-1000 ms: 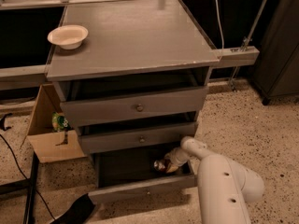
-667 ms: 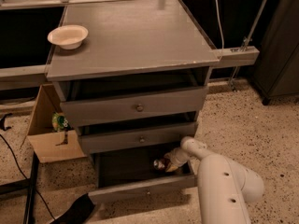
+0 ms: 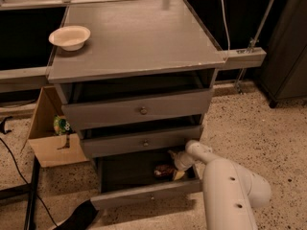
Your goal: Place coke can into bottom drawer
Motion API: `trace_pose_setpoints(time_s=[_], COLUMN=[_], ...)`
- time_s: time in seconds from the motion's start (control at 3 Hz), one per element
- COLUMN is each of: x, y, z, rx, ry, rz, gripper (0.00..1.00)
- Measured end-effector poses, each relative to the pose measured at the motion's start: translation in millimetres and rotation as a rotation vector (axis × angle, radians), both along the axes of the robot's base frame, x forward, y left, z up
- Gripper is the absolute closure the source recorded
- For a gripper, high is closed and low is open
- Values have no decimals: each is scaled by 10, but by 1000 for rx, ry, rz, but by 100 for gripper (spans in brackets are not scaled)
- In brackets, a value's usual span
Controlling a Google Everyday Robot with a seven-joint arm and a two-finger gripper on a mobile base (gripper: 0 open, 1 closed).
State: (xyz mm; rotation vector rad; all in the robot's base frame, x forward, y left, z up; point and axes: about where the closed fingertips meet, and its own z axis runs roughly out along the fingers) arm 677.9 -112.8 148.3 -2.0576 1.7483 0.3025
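Grey three-drawer cabinet w/ a flat, matte tabletop (image 3: 139,37) stands on a speckled terrazzo floor (image 3: 259,128). A white bowl (image 3: 69,36) sits upright near the middle of the tabletop's left edge.

Below, the top drawer (image 3: 139,110) and middle drawer (image 3: 144,142) are each a little ajar, w/ a small round knob at centre. The bottom drawer (image 3: 144,196) is pulled well out; its interior is dark.

The white arm (image 3: 230,190) comes in from the lower right & reaches down into the bottom drawer on its right side. The hand (image 3: 175,166) is inside that drawer, just under the middle drawer's front. The coke can (image 3: 163,171) lies in the bottom drawer, right of centre, at the hand's tip. It seems to touch the hand, but the shadow there leaves that unsure. The hand is wide open, not gripping the can.

Room: an open cardboard box (image 3: 48,143) stands on the floor just left of the cabinet, w/ a green item (image 3: 61,126) inside. Black cables (image 3: 14,159) trail over the floor at far left. A dark flat object (image 3: 79,217) lies by the bottom drawer's front-left corner. A metal rail (image 3: 29,4) runs behind the cabinet, a white cable (image 3: 223,18) drops at rear right, & a dark cupboard (image 3: 288,42) fills the right edge.
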Motion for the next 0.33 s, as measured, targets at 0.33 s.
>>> trace_pose_setpoints(time_s=[0.33], x=[0], y=[0], z=[0], rx=[0], ry=[0], rz=[0], gripper=[0])
